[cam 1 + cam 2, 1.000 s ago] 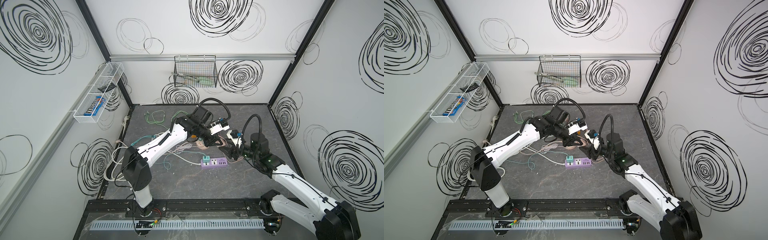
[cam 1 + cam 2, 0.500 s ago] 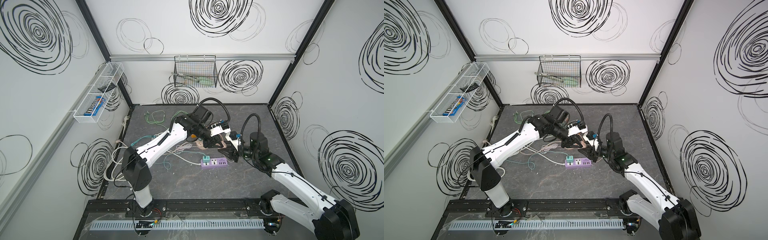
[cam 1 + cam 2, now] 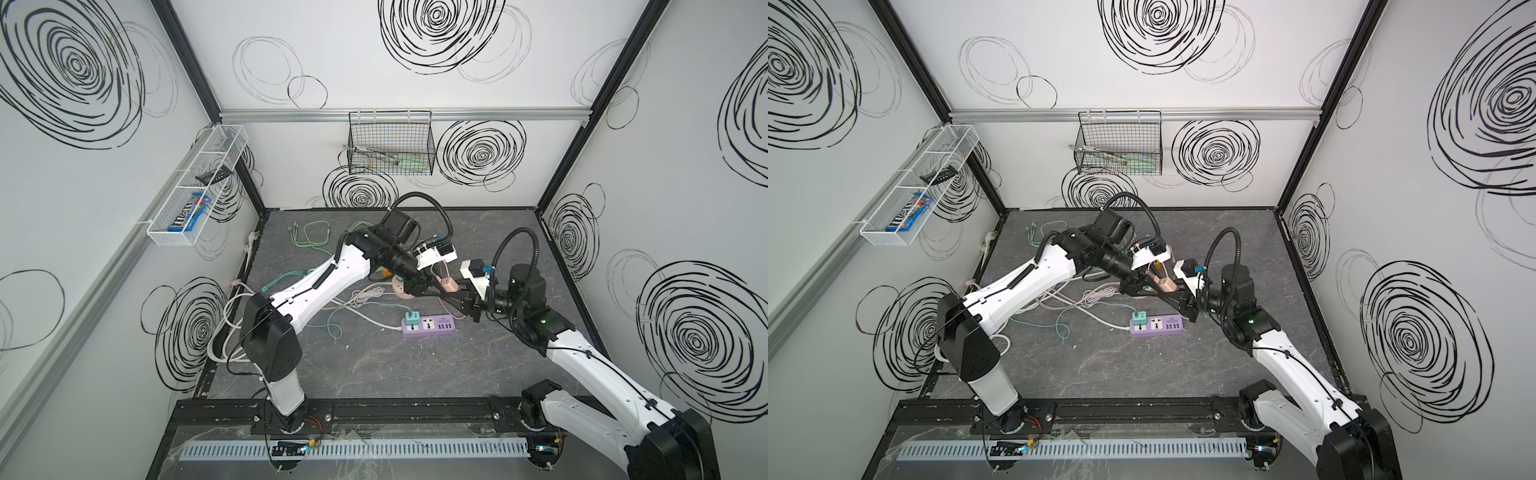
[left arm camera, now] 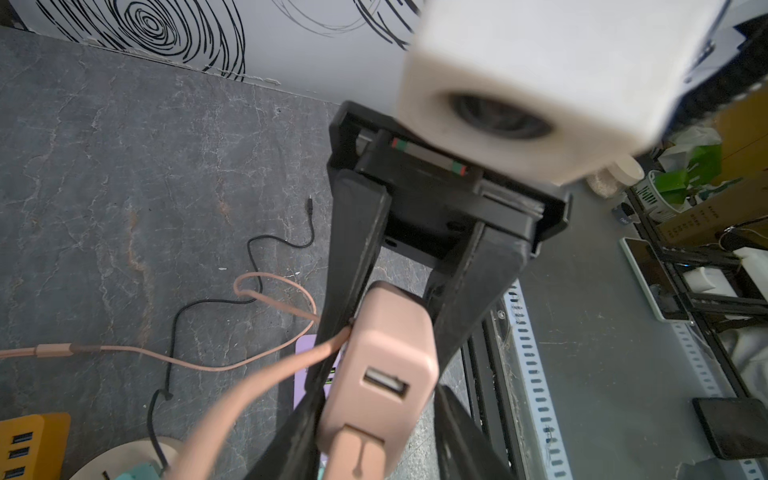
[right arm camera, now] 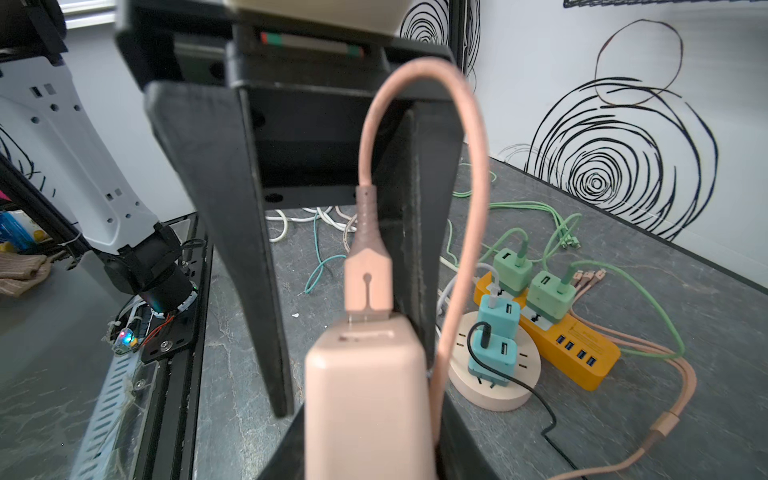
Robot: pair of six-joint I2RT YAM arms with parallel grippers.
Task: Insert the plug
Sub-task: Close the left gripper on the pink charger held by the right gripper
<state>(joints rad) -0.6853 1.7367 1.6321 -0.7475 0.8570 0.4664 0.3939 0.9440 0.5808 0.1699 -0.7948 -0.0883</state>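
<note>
A pink plug hangs above the table between both arms, with a pink cable in its USB port. My right gripper is shut on the plug, its fingers tight against both sides. My left gripper straddles the same plug from the opposite side. It is open, with a gap between one finger and the plug. The purple power strip lies on the table just below, toward the front.
A teal adapter sits in the purple strip's left socket. Behind the plug lie an orange power strip with green adapters and a round beige socket with teal adapters. Loose cables cover the left of the table.
The right gripper shifted slightly right beside the left gripper and closed round the plug. The left gripper's jaws, shut on the plug before, have parted.
</note>
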